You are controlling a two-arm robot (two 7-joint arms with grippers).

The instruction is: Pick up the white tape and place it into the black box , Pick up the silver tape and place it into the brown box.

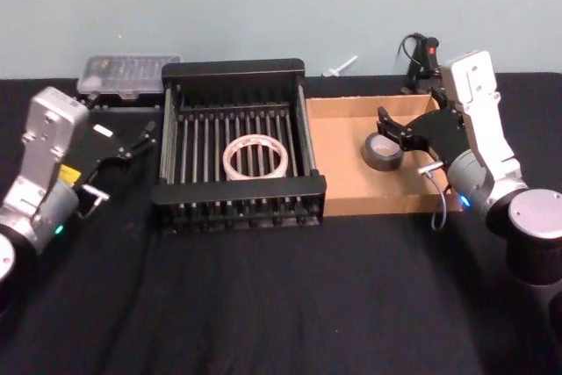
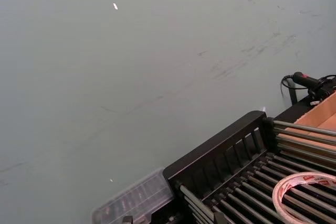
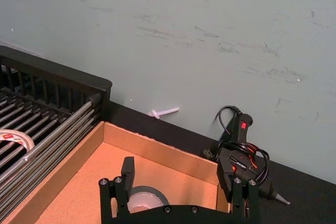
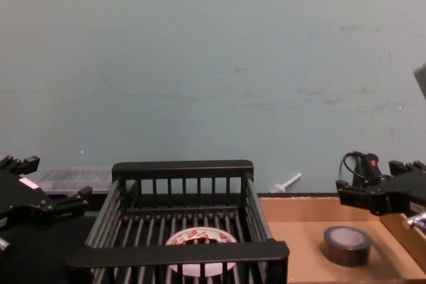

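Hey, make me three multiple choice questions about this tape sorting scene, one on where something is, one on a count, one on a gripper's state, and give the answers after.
1. Where does the white tape lie?
A. On the black box's slatted floor
B. In the brown box
C. On the black cloth

2. How many tape rolls are in the brown box?
A. None
B. One
C. Two

3. How is the right gripper?
A. Shut on the silver tape
B. Open above the silver tape
C. Open over the black box

Answers:
1 A, it sits on the bars in the head view.
2 B, the silver tape alone.
3 B, its fingers stand apart above the roll.
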